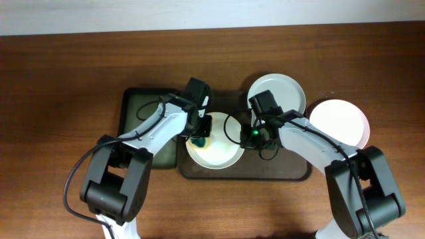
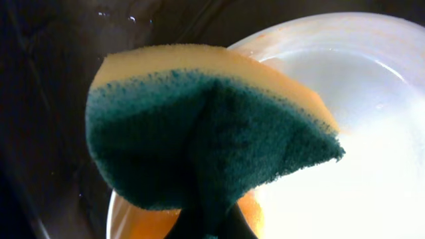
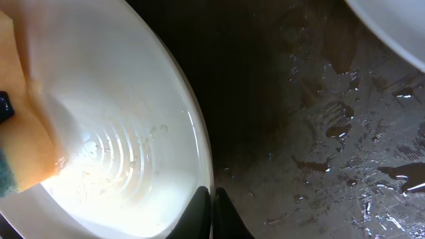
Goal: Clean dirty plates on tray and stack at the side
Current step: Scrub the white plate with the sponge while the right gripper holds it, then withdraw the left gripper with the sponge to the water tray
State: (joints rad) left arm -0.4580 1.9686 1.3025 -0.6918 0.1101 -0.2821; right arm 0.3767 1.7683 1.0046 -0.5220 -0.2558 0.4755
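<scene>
A white plate [image 1: 219, 154] lies on the dark brown tray [image 1: 279, 169]. My left gripper [image 1: 201, 131] is shut on a yellow and green sponge [image 1: 198, 141] and presses it on the plate's left side. In the left wrist view the sponge [image 2: 199, 133] fills the middle over the plate [image 2: 358, 133]. My right gripper [image 1: 247, 136] is shut on the plate's right rim; in the right wrist view its fingers [image 3: 211, 209] pinch the rim of the plate [image 3: 126, 139]. A second plate [image 1: 282, 89] lies at the tray's far right corner. A third plate [image 1: 342, 123] sits on the table to the right.
A narrower black tray with a greenish inside [image 1: 143, 109] lies left of the brown tray. The brown tray's floor is wet [image 3: 325, 146]. The wooden table [image 1: 60, 86] runs to a white wall at the far edge.
</scene>
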